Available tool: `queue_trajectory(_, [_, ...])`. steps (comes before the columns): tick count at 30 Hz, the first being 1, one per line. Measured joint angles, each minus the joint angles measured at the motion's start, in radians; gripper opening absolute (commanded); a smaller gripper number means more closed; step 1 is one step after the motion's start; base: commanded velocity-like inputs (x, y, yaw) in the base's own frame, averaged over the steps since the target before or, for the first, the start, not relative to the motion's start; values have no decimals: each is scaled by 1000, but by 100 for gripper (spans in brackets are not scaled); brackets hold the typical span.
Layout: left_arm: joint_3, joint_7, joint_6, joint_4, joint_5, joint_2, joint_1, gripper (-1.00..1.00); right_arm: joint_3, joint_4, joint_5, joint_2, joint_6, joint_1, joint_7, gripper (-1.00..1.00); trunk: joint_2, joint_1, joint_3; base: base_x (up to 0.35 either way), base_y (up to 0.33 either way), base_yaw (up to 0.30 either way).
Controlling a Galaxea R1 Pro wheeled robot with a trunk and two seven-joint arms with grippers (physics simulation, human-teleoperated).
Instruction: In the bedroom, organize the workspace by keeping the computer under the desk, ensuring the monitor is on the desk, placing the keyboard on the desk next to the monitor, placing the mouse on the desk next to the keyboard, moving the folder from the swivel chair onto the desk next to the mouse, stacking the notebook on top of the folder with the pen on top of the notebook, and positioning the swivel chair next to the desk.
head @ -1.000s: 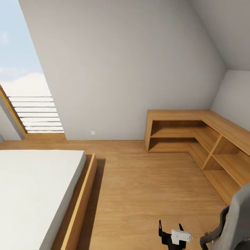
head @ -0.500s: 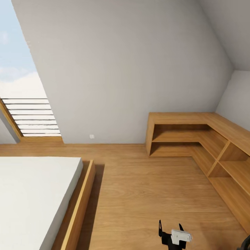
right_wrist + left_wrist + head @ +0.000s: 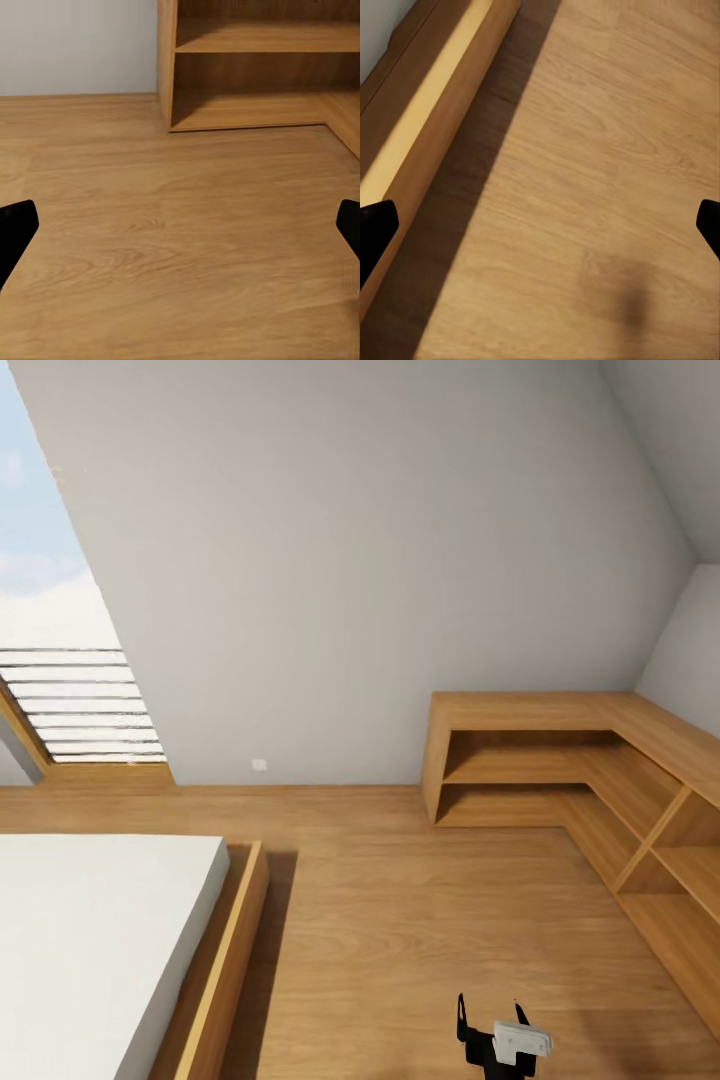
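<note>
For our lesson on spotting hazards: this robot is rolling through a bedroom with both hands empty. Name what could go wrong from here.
1. The bed with its raised wooden frame lies close on the left; a turn that way could clip it.
2. The low wooden shelves wrap the right corner; driving on or swinging right could strike them.
3. The desk things are not in front of the robot, so it may waste time searching.

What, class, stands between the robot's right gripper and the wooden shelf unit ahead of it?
Nothing visible does. In the right wrist view, the wooden floor runs from the open right gripper straight to the foot of the shelf unit.
</note>
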Motion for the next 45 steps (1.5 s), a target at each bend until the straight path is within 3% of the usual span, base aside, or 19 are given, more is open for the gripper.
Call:
queue_trajectory(32, [-1, 0, 0, 0, 0, 0, 0, 100, 0, 1, 1, -2, 1, 0, 1, 100, 0, 0, 0, 326, 0, 0])
queue_trajectory(45, [-1, 0, 1, 0, 0, -1, 0, 100, 0, -1, 5, -1, 112, 0, 5, 100, 0, 0, 0, 326, 0, 0])
